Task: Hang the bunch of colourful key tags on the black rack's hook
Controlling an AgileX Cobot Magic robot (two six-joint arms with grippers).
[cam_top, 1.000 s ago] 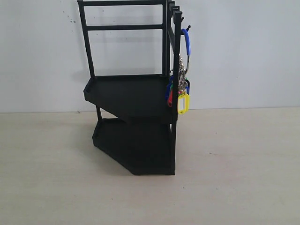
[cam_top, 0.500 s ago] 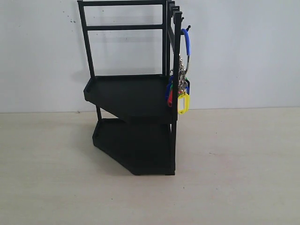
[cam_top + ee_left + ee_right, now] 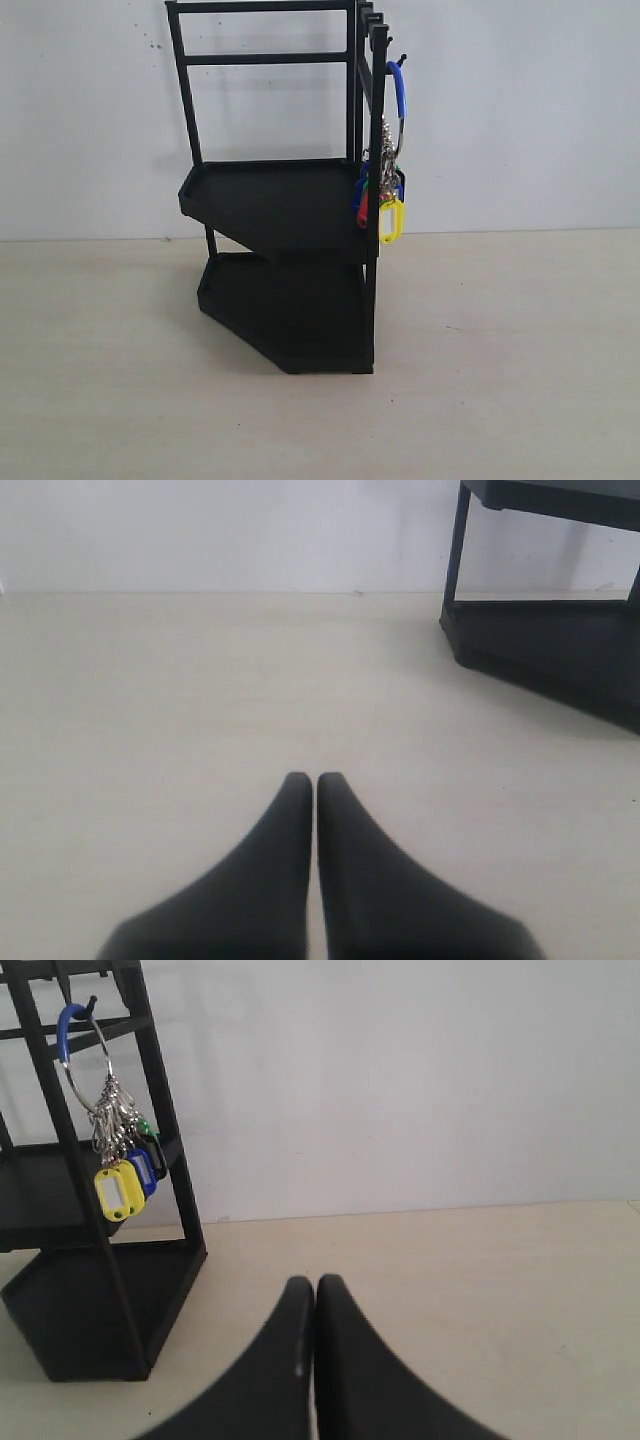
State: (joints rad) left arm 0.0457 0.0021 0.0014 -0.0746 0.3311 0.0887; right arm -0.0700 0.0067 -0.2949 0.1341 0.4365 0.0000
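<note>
Presently, colourful key tag bunch point(image 3: 385, 165) hung by its blue-sleeved ring point(image 3: 400, 95) on the hook point(image 3: 401, 60) at the upper post of the black rack point(image 3: 300, 240), tags dangling beside the upper tray point(image 3: 270, 190); rack standing near the far edge of the counter point(image 3: 500, 350), close to the wall point(image 3: 520, 110). Left gripper point(image 3: 315, 780) closed tip to tip, holding nothing, well above the counter, away from the rack. Right gripper point(image 3: 315, 1282) likewise pressed together and empty, well apart from the bunch.

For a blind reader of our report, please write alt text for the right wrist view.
A bunch of colourful plastic key tags on a blue-sleeved metal ring hangs from a small black hook on a tall black metal rack on a pale table. In the foreground, the robot's black right hand is shut and empty.
</note>
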